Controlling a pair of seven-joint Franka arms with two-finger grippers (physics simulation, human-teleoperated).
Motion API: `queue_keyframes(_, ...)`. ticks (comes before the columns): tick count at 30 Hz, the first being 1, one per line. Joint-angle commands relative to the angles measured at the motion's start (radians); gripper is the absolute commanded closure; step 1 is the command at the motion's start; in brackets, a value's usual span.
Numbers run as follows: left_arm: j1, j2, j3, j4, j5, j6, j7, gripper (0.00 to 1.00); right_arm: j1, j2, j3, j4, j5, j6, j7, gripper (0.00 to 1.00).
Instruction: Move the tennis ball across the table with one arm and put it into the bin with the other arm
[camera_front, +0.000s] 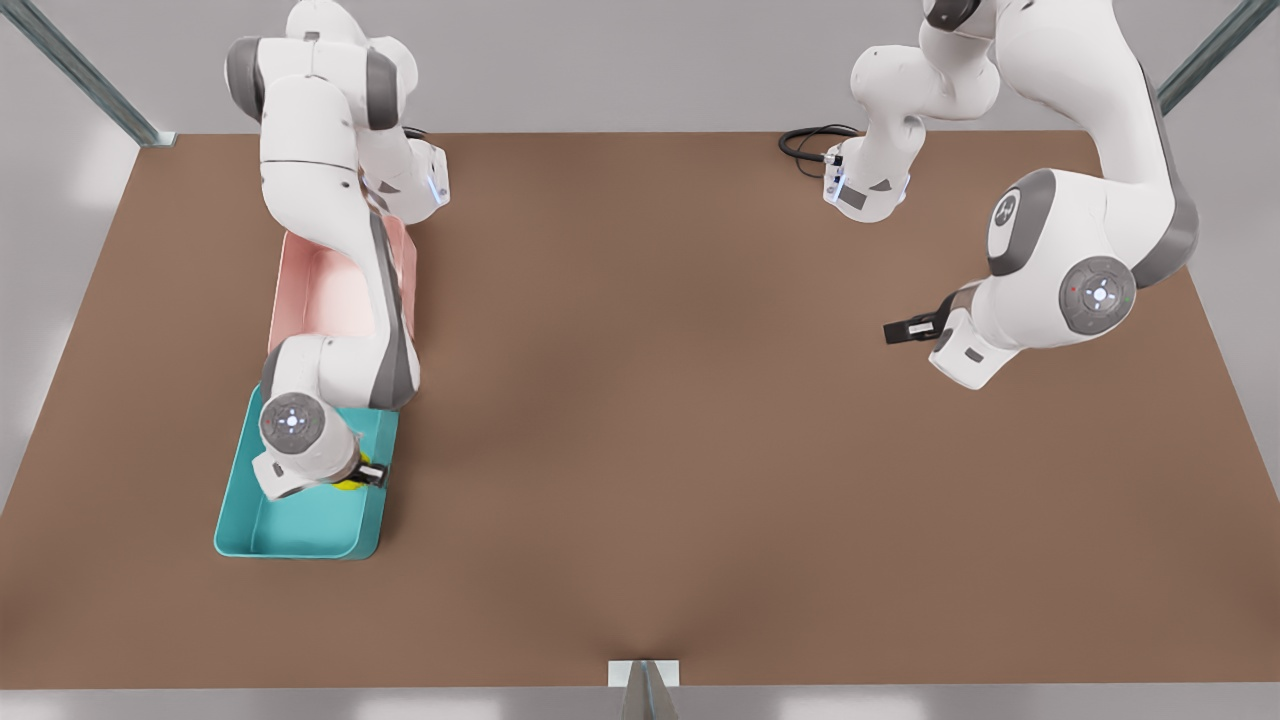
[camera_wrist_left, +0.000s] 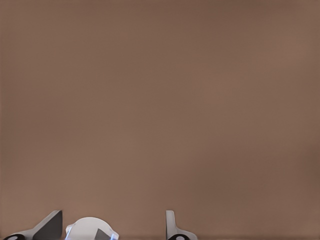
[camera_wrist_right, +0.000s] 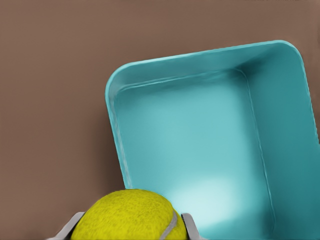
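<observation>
Here, right gripper (camera_front: 372, 473) clamping tennis ball (camera_wrist_right: 127, 216) above bin (camera_front: 300, 535), left gripper (camera_front: 900, 331) open

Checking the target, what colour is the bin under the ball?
Teal, clearest in the right wrist view: bin below the tennis ball.

right gripper (camera_wrist_right: 131, 227) fingers clamp tennis ball (camera_wrist_right: 125, 216) from both sides | ball over near edge of teal bin (camera_wrist_right: 116, 100) | bin on brown table (camera_wrist_right: 50, 100)

no readable text, labels or numbers
</observation>
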Motion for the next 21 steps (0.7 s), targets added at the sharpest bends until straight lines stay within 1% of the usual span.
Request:
queue_keyframes(1, 0.0, 0.0, 0.0, 0.0, 0.001, 0.001, -0.005, 0.0, -0.04, 0.013, -0.008, 0.008, -0.001, -0.042, -0.765, 0.29)
queue_keyframes(2, 0.0, 0.001, 0.0, 0.0, 0.001, 0.001, -0.005, 0.0, -0.047, 0.018, -0.007, 0.01, 0.003, -0.04, -0.762, 0.2)
queue_keyframes(3, 0.0, 0.001, 0.0, 0.0, 0.001, 0.001, -0.005, 0.0, -0.048, 0.029, -0.007, 0.01, 0.008, -0.034, -0.747, 0.0)
queue_keyframes(6, 0.0, 0.001, 0.0, 0.002, 0.001, -0.003, -0.005, 0.0, -0.068, 0.042, -0.004, 0.014, 0.012, -0.016, -0.743, 0.0)
queue_keyframes(7, 0.0, 0.001, 0.001, 0.002, 0.001, -0.003, -0.005, 0.0, -0.067, 0.038, -0.005, 0.022, 0.067, -0.034, -0.749, 0.0)
queue_keyframes(8, 0.002, 0.001, 0.0, 0.002, 0.001, -0.003, -0.005, 0.0, -0.063, 0.038, -0.007, 0.068, 0.104, -0.123, -0.745, 0.0)
queue_keyframes(9, 0.002, 0.001, 0.0, 0.002, 0.002, -0.001, -0.005, 0.0, -0.068, 0.036, -0.01, 0.141, 0.104, -0.256, -0.679, 0.0)
queue_keyframes(10, 0.002, 0.001, 0.0, 0.002, 0.002, -0.001, -0.005, 0.0, -0.068, 0.029, -0.01, 0.238, 0.103, -0.431, -0.55, 0.0)
queue_keyframes(11, 0.0, 0.001, 0.0, 0.002, 0.002, -0.003, -0.005, 0.0, -0.067, 0.009, -0.013, 0.304, 0.1, -0.563, -0.506, 0.0)
queue_keyframes(12, 0.0, 0.001, 0.0, 0.002, 0.002, -0.003, -0.005, 0.0, -0.057, -0.028, -0.04, 0.347, 0.094, -0.692, -0.5, 0.0)
queue_keyframes(13, -0.001, 0.001, 0.0, 0.002, 0.002, -0.003, -0.005, 0.0, -0.077, -0.104, -0.019, 0.344, 0.078, -0.721, -0.448, 0.0)
queue_keyframes(14, -0.001, 0.001, 0.0, 0.002, 0.002, -0.003, -0.005, 0.0, -0.219, -0.247, 0.203, 0.298, -0.051, -0.723, -0.33, 0.0)
queue_keyframes(15, -0.001, 0.0, 0.0, 0.002, 0.004, -0.004, -0.005, 0.0, -0.353, -0.348, 0.416, 0.237, -0.153, -0.711, -0.256, 0.0)
queue_keyframes(18, -0.001, -0.003, 0.0, 0.003, 0.005, -0.004, -0.005, 0.0, -0.409, -0.441, 0.467, 0.189, -0.141, -0.711, -0.206, 0.0)
queue_keyframes(21, -0.001, -0.002, 0.0, 0.003, 0.005, -0.004, -0.005, 0.0, -0.435, -0.485, 0.481, 0.142, -0.127, -0.708, -0.205, 0.0)
